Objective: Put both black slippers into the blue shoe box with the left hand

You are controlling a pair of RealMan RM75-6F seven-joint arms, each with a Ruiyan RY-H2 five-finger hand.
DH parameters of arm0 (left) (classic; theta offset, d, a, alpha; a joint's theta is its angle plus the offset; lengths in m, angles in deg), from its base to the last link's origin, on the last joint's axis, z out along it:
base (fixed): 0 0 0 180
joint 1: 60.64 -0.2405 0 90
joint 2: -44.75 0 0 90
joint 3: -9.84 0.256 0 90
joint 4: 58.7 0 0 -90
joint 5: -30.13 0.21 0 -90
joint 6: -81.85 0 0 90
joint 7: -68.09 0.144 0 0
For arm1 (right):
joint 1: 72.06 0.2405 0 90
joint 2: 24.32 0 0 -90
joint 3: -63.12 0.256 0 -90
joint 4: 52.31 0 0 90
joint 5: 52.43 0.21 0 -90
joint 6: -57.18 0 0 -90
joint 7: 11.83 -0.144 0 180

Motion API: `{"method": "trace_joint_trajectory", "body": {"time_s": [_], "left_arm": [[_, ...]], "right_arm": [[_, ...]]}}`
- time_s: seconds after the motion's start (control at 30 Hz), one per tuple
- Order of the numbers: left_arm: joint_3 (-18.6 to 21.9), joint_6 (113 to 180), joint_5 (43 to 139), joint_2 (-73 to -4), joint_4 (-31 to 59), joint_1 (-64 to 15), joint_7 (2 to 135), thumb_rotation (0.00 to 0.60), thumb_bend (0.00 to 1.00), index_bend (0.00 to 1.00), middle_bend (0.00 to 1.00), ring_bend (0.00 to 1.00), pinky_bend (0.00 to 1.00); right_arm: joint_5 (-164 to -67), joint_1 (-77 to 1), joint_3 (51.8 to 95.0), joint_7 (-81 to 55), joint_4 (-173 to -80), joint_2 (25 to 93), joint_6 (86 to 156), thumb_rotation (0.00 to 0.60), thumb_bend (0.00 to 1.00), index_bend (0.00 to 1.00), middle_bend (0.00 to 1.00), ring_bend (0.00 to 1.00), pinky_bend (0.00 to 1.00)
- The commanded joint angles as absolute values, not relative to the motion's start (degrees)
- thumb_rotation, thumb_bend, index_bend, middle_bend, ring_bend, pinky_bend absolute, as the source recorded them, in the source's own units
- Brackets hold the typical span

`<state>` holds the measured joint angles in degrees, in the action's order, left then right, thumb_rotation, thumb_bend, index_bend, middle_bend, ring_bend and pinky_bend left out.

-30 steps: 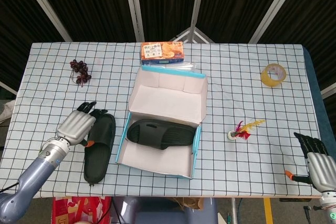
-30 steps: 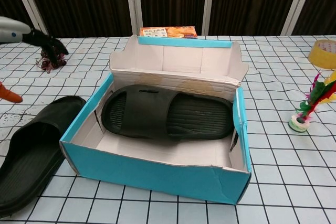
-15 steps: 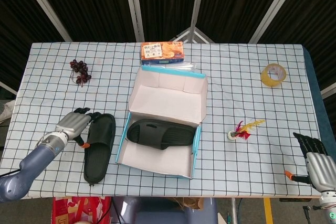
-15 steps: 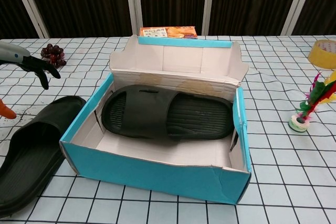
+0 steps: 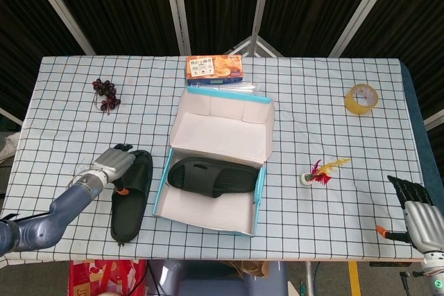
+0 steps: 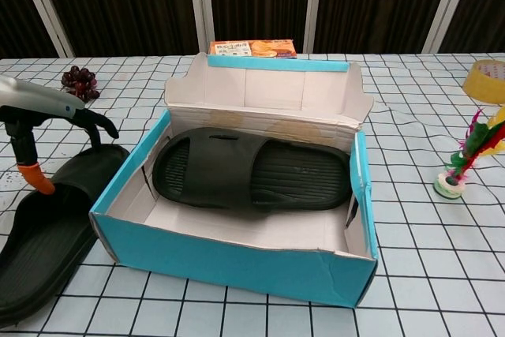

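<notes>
A: On checked tablecloth, items listed. Blue shoe box, lid flipped back and open toward the robot: contains one black slipper, lying flat across the floor of the box, toe end to the left. Judged half done.

B: Second slipper: outside the box, just beside its left wall, sole down, long axis running toward the robot. Likely left parallel to the box so a short sideways carry finishes the job.

A: Left hand: over the far end of that slipper, fingers spread and hooked downward, thumb with orange tip pointing down. Holding nothing visible. Contact with the rubber: cannot tell.

B: Right hand: parked at the near right corner of the table, fingers extended, empty. Sensible, given the task names the left only.

A: Bystanders, well apart from the work: biscuit box behind the lid, grapes far left, tape roll far right, feathered shuttlecock right of the box.

B: View notes. Head view: gives whole layout and both hands. Chest view: shows ribbed insole of the boxed slipper, torn near wall of the box, and gap between fingers and thumb of the left hand above the loose slipper; omits right hand entirely.
</notes>
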<state>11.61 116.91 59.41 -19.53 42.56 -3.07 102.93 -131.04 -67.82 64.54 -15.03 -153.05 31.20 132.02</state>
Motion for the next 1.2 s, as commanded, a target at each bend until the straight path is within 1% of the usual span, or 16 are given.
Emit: {"method": "trace_joint_trajectory", "body": {"time_s": [0.03,0.23,0.33,0.47,0.53,0.6,0.67,0.77,0.83,1.0,1.13,1.2], "left_arm": [[13.01,116.79,58.59,-20.69,41.69,-1.65,103.08,0.584,0.15,0.09,0.18,0.00,0.05],[15.31,118.10,57.88,-22.09,40.80,0.04,103.09,0.591,0.15,0.09,0.21,0.00,0.05],[16.02,119.09,57.86,-22.34,41.00,0.59,102.83,0.596,0.15,0.09,0.25,0.00,0.05],[16.22,120.84,58.85,-22.45,41.54,0.78,102.31,0.600,0.17,0.11,0.36,0.00,0.05],[16.37,121.96,59.42,-22.53,41.81,0.84,102.27,0.600,0.20,0.13,0.41,0.00,0.05],[16.37,123.31,60.01,-22.75,41.99,0.80,102.23,0.600,0.26,0.16,0.45,0.01,0.05],[16.50,124.37,60.46,-22.89,42.18,0.79,102.43,0.600,0.32,0.19,0.47,0.02,0.05],[16.58,125.99,61.05,-22.79,42.80,0.73,102.59,0.600,0.41,0.27,0.50,0.03,0.05],[16.93,127.16,61.50,-22.45,43.23,0.76,103.26,0.600,0.44,0.32,0.51,0.04,0.05],[17.43,130.27,62.57,-19.36,46.24,0.75,104.53,0.600,0.47,0.37,0.51,0.05,0.05],[17.12,135.16,65.56,-13.81,51.34,0.47,105.88,0.600,0.47,0.40,0.52,0.05,0.05],[16.66,139.31,68.61,-9.68,55.02,0.36,107.55,0.600,0.47,0.42,0.52,0.05,0.05]], "right_arm": [[-130.76,-67.84,64.62,-14.58,-153.13,31.23,132.08,0.600,0.16,0.05,0.11,0.08,0.04],[-130.93,-68.01,64.58,-14.35,-153.34,31.27,132.48,0.600,0.16,0.05,0.11,0.09,0.04],[-131.05,-67.98,64.54,-14.28,-153.39,31.28,132.45,0.600,0.16,0.05,0.11,0.09,0.04],[-131.03,-67.96,64.51,-14.24,-153.44,31.27,132.38,0.600,0.16,0.05,0.11,0.09,0.04],[-131.06,-67.95,64.46,-14.22,-153.53,31.25,132.31,0.600,0.16,0.05,0.11,0.09,0.04],[-131.02,-67.92,64.45,-14.11,-153.58,31.22,132.24,0.600,0.16,0.05,0.11,0.09,0.04],[-130.82,-67.89,64.43,-14.08,-153.63,31.17,132.05,0.600,0.16,0.05,0.11,0.09,0.04],[-130.38,-67.78,64.48,-14.26,-153.72,31.01,131.61,0.600,0.16,0.05,0.11,0.09,0.04],[-130.31,-67.81,64.55,-14.38,-153.71,30.96,131.71,0.600,0.16,0.05,0.11,0.09,0.04],[-130.64,-67.86,64.46,-14.52,-153.74,30.92,131.82,0.600,0.16,0.05,0.11,0.09,0.04],[-130.64,-67.90,64.43,-14.61,-153.80,30.89,131.85,0.600,0.16,0.05,0.11,0.09,0.04],[-130.85,-67.89,64.37,-14.66,-153.88,30.88,131.86,0.600,0.16,0.05,0.11,0.09,0.04]]}}
